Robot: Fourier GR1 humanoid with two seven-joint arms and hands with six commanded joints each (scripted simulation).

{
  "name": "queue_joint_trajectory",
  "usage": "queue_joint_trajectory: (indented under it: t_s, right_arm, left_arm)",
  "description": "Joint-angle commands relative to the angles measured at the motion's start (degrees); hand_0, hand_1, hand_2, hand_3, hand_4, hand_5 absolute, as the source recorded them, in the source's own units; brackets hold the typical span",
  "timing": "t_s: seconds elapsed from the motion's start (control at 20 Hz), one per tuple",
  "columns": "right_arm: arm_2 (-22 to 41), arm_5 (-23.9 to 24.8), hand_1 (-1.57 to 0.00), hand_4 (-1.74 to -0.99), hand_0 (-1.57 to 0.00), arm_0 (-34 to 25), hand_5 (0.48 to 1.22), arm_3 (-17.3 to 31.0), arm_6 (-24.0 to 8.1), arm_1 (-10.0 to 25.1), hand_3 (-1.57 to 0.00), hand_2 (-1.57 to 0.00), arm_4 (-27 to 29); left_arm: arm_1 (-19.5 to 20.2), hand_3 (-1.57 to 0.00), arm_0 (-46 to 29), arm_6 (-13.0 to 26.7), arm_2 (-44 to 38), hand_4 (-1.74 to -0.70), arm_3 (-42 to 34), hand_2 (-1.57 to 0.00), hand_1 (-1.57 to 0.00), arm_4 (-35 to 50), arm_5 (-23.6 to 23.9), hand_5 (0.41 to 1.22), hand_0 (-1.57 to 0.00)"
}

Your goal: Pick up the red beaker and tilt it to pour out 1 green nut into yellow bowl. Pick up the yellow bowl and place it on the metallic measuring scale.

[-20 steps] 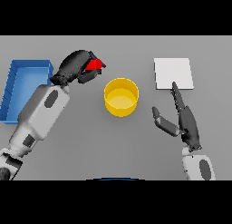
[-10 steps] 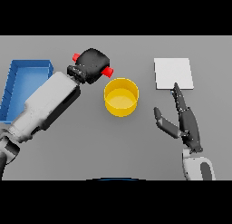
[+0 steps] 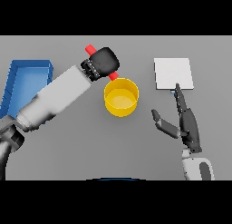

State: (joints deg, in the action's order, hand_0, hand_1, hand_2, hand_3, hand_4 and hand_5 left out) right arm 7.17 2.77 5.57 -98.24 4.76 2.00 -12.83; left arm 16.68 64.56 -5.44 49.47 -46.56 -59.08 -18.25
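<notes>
My left hand (image 3: 104,62) is shut on the red beaker (image 3: 90,49), which lies tilted with one red end up-left of the hand and the other end (image 3: 113,75) down-right, right over the rim of the yellow bowl (image 3: 121,97). The bowl stands mid-table, and no nut shows inside it or in the beaker. The metallic measuring scale (image 3: 173,73) is a pale square plate at the right rear. My right hand (image 3: 186,123) stands open, upright, in front of the scale, to the right of the bowl, its fingers pointing toward the scale's near edge.
A blue tray (image 3: 27,82) sits at the left side of the table, partly behind my left forearm.
My left arm has swung right and forward, carrying the beaker from left of the bowl to its rim and tipping it further. The right hand has stayed put.
</notes>
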Motion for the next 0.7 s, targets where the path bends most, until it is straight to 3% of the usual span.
queue_joint_trajectory:
  t_s: [0.0,0.35,0.65]
  right_arm:
    - [-0.13,0.28,0.0,-1.193,0.0,-0.31,0.578,-0.31,-0.49,-0.21,0.0,0.0,0.12]
    - [0.03,0.17,0.0,-1.135,0.0,-0.19,0.567,0.34,0.84,-0.89,0.0,0.0,0.6]
    - [0.07,0.45,0.0,-1.135,0.0,-0.76,0.58,0.74,0.74,-0.87,0.0,0.0,0.11]
  left_arm:
    - [0.0,-1.52,0.74,-0.54,1.17,-1.73,0.04,-1.57,-1.57,-1.22,-0.03,1.22,-1.57]
    - [0.37,-1.56,4.51,-4.21,9.2,-1.74,0.59,-1.57,-1.57,-9.39,0.26,1.221,-1.57]
    - [-1.04,-1.57,7.65,-5.61,14.5,-1.73,2.75,-1.57,-1.57,-15.25,2.01,1.221,-1.57]
